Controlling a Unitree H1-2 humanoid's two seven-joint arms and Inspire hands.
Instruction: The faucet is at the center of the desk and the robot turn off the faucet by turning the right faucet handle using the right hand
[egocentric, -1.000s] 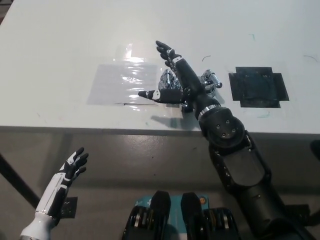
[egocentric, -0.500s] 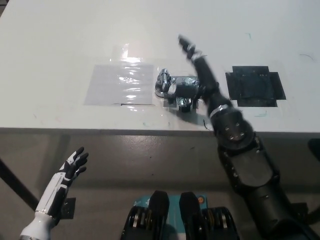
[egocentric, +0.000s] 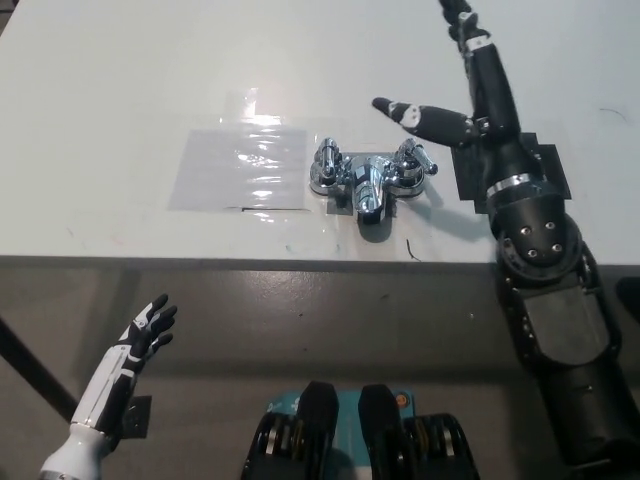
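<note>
Faucet: shiny chrome two-handle faucet (egocentric: 368, 180) at desk centre, on the white desk (egocentric: 120, 90).
Right handle (egocentric: 415, 160): untouched, beside black tape patch (egocentric: 545, 165).
Right hand (egocentric: 470, 95): black, spread open, empty, above handle.
Left hand (egocentric: 145, 335): white, open, resting low.
Risk: thumb may slip off slick chrome.

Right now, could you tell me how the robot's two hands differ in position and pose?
The right hand is black and stretched over the desk, beyond the faucet; the left hand is white and hangs below the desk edge, far from the faucet. Both are open and hold nothing.
</note>
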